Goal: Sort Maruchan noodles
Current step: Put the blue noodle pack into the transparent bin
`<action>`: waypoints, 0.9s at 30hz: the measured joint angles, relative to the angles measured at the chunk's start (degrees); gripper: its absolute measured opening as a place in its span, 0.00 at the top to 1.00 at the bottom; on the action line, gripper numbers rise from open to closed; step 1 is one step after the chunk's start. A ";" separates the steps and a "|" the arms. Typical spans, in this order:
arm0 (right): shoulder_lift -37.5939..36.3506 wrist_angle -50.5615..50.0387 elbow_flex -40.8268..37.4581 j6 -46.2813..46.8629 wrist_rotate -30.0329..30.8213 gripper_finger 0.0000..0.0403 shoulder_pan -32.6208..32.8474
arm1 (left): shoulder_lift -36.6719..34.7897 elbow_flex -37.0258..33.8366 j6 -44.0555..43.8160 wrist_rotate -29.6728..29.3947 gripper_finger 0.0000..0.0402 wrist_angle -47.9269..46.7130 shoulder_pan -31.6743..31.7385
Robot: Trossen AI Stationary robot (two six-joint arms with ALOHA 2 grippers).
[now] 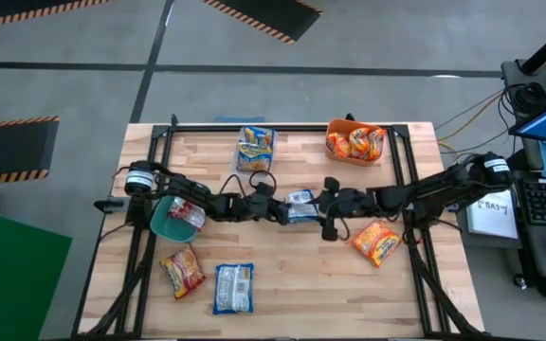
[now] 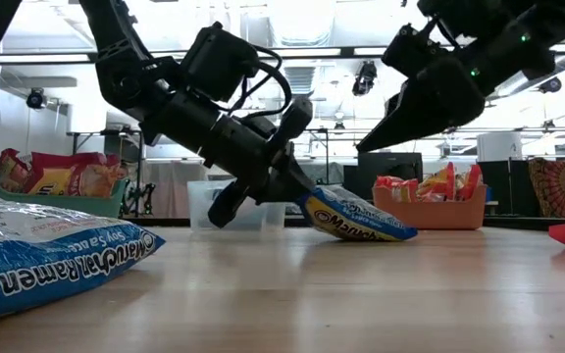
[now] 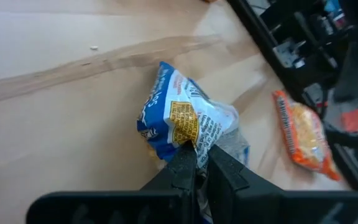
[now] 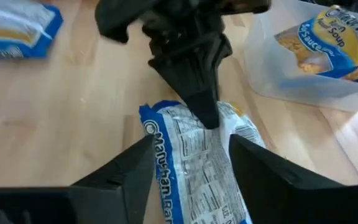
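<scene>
Overhead, both arms meet mid-table over a blue packet [image 1: 300, 207]: the left gripper [image 1: 280, 212] has its jaws pinched shut on one end, while the right gripper [image 1: 328, 210] stands at the other with jaws parted. Sorting looks partly done, with orange packets in the orange bin [image 1: 337, 152], blue ones in the clear bin [image 1: 243, 163] and red packets in the teal bin [image 1: 161, 225]. Three packets lie loose on the table [image 1: 292, 294]: an orange one [image 1: 377, 241] near the right arm, a red one [image 1: 182, 270] and a blue one [image 1: 233, 287] toward the front.

From table height, the held packet hangs tilted, its far end touching the wood.

Through the left wrist camera, the shut jaws crumple the wrapper.

Through the right wrist camera, open jaws flank the packet without gripping it.
</scene>
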 joint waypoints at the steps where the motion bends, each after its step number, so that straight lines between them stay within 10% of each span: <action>1: 0.52 -0.85 0.66 -0.40 1.50 0.50 0.83 | 0.00 0.00 -0.20 0.29 0.99 0.64 0.01; 27: 24.04 8.97 4.13 8.95 27.55 0.46 10.64 | -0.04 -0.02 -7.11 0.08 0.99 5.29 0.39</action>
